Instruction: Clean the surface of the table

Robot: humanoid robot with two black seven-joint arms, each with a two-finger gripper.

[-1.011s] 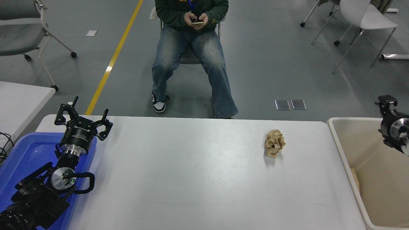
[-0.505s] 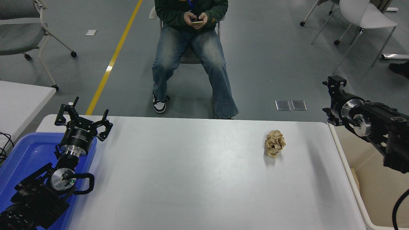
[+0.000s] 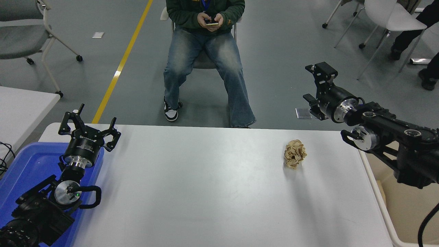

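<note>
The table surface (image 3: 212, 185) filled the near half of the view, white-grey and slightly glossy, its near edge cut off by the bottom of the picture. A crumpled ball of brown paper (image 3: 294, 153) lay on it toward the far right, well apart from both arms and touched by neither.

The right gripper (image 3: 317, 87) hung in the air beyond the far right corner of the table, up and to the right of the paper ball and well clear of it. Its fingers stood apart and nothing was held between them, though the gripper was seen partly from behind, so how wide the gap was could not be judged closely. The right arm (image 3: 394, 137) ran off the right edge of the picture, and its far end was hidden.

The left gripper (image 3: 88, 127) was parked at the far left of the table, above the far edge of a blue tray (image 3: 24, 168), fingers spread wide and empty. The left arm covered much of the tray and was cut off at the bottom left corner.

A beige bin (image 3: 404, 212) stood just beside the table's right end, partly hidden by the right arm and cut off at the right and the bottom. A corner of a smaller white table (image 3: 20, 109) showed at the left edge.

A person (image 3: 205, 51) sat on a chair beyond the far side, holding a phone (image 3: 212, 24) in both hands; the head was out of view above the top edge. At the far right, another person's legs (image 3: 415, 31) showed only partly, next to a white chair (image 3: 391, 17).
</note>
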